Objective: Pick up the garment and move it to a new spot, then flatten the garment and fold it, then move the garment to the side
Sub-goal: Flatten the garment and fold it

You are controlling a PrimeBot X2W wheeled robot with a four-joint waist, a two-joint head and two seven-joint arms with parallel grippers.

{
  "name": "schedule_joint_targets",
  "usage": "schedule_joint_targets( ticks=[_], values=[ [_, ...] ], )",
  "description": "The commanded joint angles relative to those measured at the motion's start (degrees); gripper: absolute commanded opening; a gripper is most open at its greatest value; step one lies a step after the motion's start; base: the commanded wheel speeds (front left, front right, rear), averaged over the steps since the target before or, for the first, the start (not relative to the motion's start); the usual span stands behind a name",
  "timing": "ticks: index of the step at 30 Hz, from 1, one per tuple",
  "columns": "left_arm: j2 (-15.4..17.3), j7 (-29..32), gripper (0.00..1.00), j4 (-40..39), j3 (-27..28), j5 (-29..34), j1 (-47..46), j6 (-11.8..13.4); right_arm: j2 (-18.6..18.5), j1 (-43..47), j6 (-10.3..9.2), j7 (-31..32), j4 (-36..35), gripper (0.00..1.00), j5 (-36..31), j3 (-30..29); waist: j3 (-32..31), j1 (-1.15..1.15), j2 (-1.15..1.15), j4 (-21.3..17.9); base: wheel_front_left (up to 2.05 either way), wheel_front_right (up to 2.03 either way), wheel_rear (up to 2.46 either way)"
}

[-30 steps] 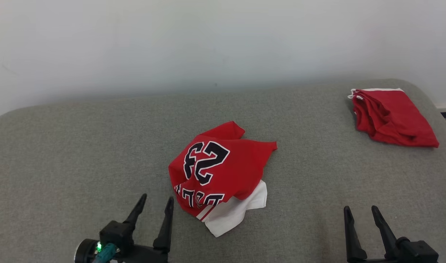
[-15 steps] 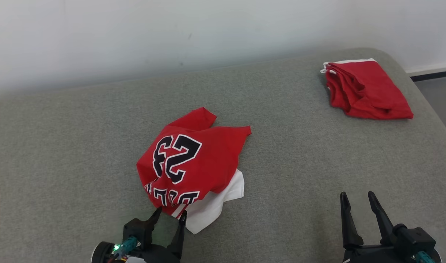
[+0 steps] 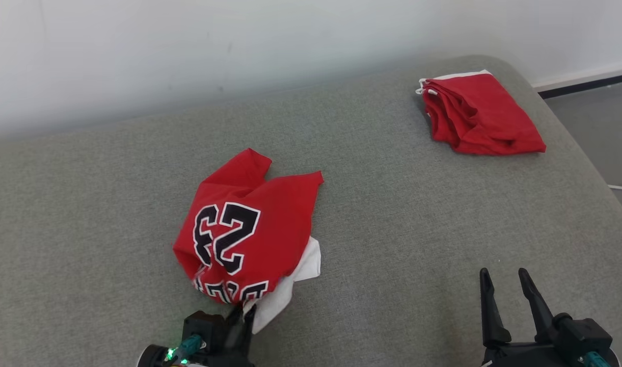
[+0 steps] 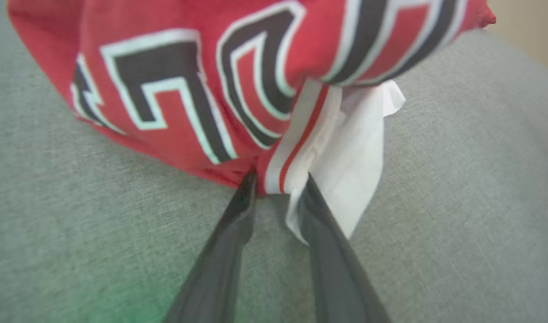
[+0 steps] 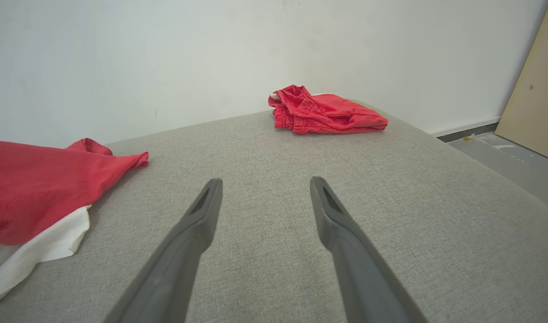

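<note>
Crumpled on the grey cushion (image 3: 86, 204), the red jersey (image 3: 244, 224) has its striped hem (image 4: 296, 148) between the left end effector's (image 4: 278, 179) fingers, placed for lifting (whether pinched, I cannot tell); the right end effector (image 3: 504, 273) hangs open.

place: bare indoor room | cues: grey upholstered platform (image 3: 443, 229), plain white wall (image 3: 188, 41), leaning board (image 5: 534, 89), grey floor (image 5: 516, 161)

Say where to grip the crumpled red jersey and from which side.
Grip the striped trim at the near edge of the jersey, coming in low from the robot's side. It sticks out past the bunched red body, thin enough to pinch; the left gripper straddles it.
</note>
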Motion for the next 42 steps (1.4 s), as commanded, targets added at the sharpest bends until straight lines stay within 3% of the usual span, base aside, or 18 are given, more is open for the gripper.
schedule_joint_targets(
  ticks=[1, 12, 22, 28, 29, 30, 42],
  values=[
    [-0.4, -0.6, 0.0, 0.5, -0.13, -0.39, 0.05, 0.08, 0.02, 0.61, -0.14, -0.22, -0.11, 1.0, -0.04, -0.32, -0.73, -0.01, 0.0, 0.83, 0.0, 0.0, 0.0],
    [5.28, -3.26, 0.0, -7.63, 2.7, 0.23, -0.13, 3.23, 0.01, 2.81, -0.14, -0.29, 0.44, 1.0, 0.64, -0.94, -5.22, -0.01, 0.0, 8.4, 0.0, 0.0, 0.0],
    [13.86, 3.08, 0.0, -23.59, 6.52, -0.74, 8.92, 7.13, 0.0, 3.35, -0.14, -0.34, 1.22, 1.0, 2.13, -0.31, -7.43, -0.01, 0.0, 12.8, 0.0, 0.0, 0.0],
    [12.92, 5.04, 0.0, -27.22, 7.7, -4.13, 17.7, 8.84, 0.0, 3.94, -0.14, -0.35, 1.24, 1.0, 1.98, -0.74, -7.72, -0.01, 0.0, 12.72, 0.0, 0.0, 0.0],
    [12.66, 4.52, 0.75, -27.24, 7.73, -4.36, 18.48, 9.12, 0.0, 4.14, -0.14, -0.35, 1.21, 1.0, 1.89, -0.87, -7.81, -0.01, 0.0, 12.73, 0.0, 0.0, 0.0],
    [12.3, 4.01, 1.0, -27.44, 7.83, -4.74, 18.96, 9.18, 0.0, 4.3, -0.14, -0.35, 1.15, 1.0, 1.76, -1.04, -7.87, -0.01, 0.0, 12.78, 0.0, 0.0, 0.0],
    [11.95, -3.31, 1.0, -35.77, 11.32, -5.41, 19.19, 11.56, 0.01, 4.95, -0.14, -0.35, 0.72, 1.0, 1.6, -2.33, -8.53, -0.01, 0.0, 14.85, 0.0, 0.0, 0.0]
  ],
)
